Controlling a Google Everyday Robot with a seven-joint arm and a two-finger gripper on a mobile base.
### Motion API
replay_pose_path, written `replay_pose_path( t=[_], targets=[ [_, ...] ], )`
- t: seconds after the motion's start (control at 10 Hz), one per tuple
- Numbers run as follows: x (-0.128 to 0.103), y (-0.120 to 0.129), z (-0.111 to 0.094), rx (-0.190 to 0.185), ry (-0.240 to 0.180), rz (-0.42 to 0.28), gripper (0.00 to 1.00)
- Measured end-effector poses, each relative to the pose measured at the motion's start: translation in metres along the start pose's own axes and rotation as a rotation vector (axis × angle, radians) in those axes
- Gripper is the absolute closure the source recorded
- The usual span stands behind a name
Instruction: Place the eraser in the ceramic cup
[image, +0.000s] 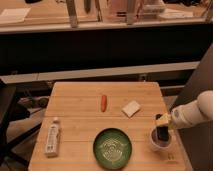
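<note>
In the camera view the arm reaches in from the right edge and the gripper (161, 131) hangs at the near right corner of the wooden surface (80, 107), directly over the cup (159, 143). The eraser (162, 135) shows as a small dark block just below the jaws, its lower end at or already inside the cup's dark mouth; whether the jaws are still closed on its upper end or have let go is too small to make out for certain. The cup stands upright right beneath the jaws, touching or nearly touching the eraser. Off to the left of the jaws sits the green bowl (113, 148), close by but apart from the cup; up and to the left lies the pale flat block (131, 108), and farther left the orange carrot-like thing (103, 102). Far to the left, near the opposite edge, lies a white bottle. The step in hand looks like the placing itself, with carrying done. The next move calls for lifting straight up so the arm does not tip the light cup or nudge it toward the edge.
</note>
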Motion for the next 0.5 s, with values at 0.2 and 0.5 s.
replay_pose_path(
  t=[0.2, 0.5],
  targets=[
    [-0.0001, 0.0026, 0.0015, 0.012, 0.000, 0.009, 0.20],
    [-0.0038, 0.0003, 0.0045, 0.029, -0.001, 0.004, 0.20]
  ],
)
